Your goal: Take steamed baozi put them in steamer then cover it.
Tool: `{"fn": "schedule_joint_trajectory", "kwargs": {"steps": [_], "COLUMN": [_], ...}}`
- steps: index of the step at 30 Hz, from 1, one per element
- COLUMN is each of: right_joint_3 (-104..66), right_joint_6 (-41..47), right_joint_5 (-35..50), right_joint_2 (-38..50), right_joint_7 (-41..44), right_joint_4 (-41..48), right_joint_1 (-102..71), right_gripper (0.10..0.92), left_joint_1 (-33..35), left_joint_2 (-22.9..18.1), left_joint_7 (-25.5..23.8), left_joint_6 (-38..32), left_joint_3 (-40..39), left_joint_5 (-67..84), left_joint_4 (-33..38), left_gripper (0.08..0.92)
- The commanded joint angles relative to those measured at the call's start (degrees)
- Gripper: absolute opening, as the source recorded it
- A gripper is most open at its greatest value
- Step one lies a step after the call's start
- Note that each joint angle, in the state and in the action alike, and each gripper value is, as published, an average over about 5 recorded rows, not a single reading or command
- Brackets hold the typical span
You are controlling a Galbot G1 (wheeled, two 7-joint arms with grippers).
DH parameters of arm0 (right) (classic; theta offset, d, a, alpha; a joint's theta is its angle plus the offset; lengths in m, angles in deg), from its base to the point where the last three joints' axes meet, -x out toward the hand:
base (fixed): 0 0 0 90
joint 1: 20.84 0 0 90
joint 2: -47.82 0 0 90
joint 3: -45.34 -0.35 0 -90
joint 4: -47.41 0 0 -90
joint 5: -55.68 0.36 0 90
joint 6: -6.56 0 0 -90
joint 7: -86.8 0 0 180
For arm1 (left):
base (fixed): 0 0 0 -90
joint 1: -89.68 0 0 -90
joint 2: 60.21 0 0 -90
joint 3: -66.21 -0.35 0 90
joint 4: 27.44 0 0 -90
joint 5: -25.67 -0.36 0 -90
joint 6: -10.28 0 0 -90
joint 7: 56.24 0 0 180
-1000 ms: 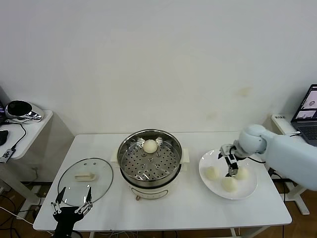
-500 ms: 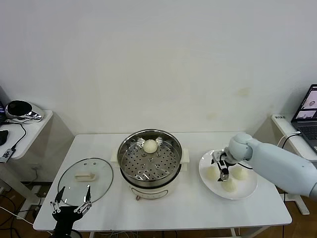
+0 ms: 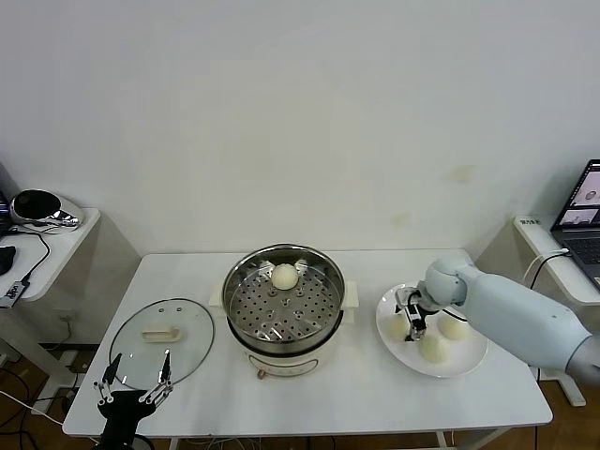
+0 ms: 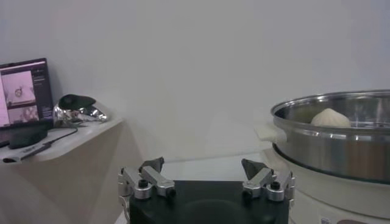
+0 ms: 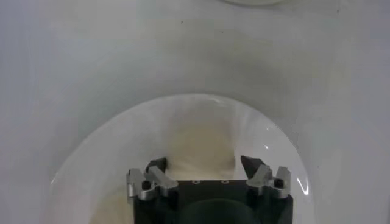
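Observation:
One baozi (image 3: 284, 276) lies on the perforated tray at the back of the steamer (image 3: 231, 289). Three more sit on a white plate (image 3: 466, 362) to its right. My right gripper (image 3: 410, 323) is down over the leftmost baozi (image 3: 397, 325); the wrist view shows that baozi (image 5: 200, 146) between the open jaws of the gripper (image 5: 203, 163), one fingertip at its side, the other a little apart. The other two baozi (image 3: 455, 326) (image 3: 432, 348) lie free. The cover (image 3: 161, 337) rests flat on the table left of the steamer. My left gripper (image 3: 134, 382) waits open near the table's front edge.
A side shelf at far left carries a shiny silver object (image 3: 37, 207) and cables. A laptop (image 3: 583, 214) stands at the far right. In the left wrist view the steamer (image 4: 341, 143) and its baozi (image 4: 331, 117) show beside my left gripper (image 4: 203, 165).
My right gripper has moved left across the plate, from between the right-hand baozi to the leftmost one, and now straddles it. The left arm has not moved.

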Motion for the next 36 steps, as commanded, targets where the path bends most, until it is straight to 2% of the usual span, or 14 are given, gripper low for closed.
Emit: {"fn": "schedule_joint_trajectory", "kwargs": {"steps": [1, 6, 14, 19, 26, 31, 36], "right_joint_3": [-0.5, 0.5, 6.4, 16.4, 26.3, 27.0, 25.5], "right_joint_6": [-0.2, 0.6, 4.8, 8.3, 14.9, 19.5, 22.4], "right_joint_5": [-0.2, 1.9, 11.8, 20.7, 35.1, 42.2, 44.5], "right_joint_2": [-0.3, 2.1, 10.0, 10.4, 0.8, -8.6, -19.5], "right_joint_7": [0.8, 2.2, 4.4, 4.2, 0.0, -4.9, -9.0], "right_joint_4": [0.6, -2.4, -12.6, -17.6, -21.7, -21.2, -15.0], "right_joint_1": [-0.2, 3.5, 18.8, 35.9, 51.4, 50.0, 44.2], "right_gripper": [0.671, 0.596, 0.594, 0.595, 0.602, 0.608, 0.611], "left_joint_1": [0.2, 0.2, -0.1, -0.7, -1.4, -1.7, -1.6], "left_joint_2": [0.0, 0.1, 0.4, 1.0, 1.7, 1.8, 1.8], "left_joint_7": [0.0, 0.0, 0.0, 0.0, 0.0, 0.1, 0.1], "left_joint_6": [0.0, 0.0, 0.0, 0.1, 0.1, 0.0, 0.0], "left_joint_3": [0.1, 0.1, -0.6, -1.0, -1.7, -1.7, -1.1], "left_joint_5": [0.0, 0.0, 0.0, 0.1, 0.3, 0.5, 0.8], "left_joint_4": [0.3, 0.6, 0.7, 0.7, 0.4, 0.0, -0.2], "left_gripper": [0.823, 0.823, 0.823, 0.823, 0.823, 0.823, 0.823]}}
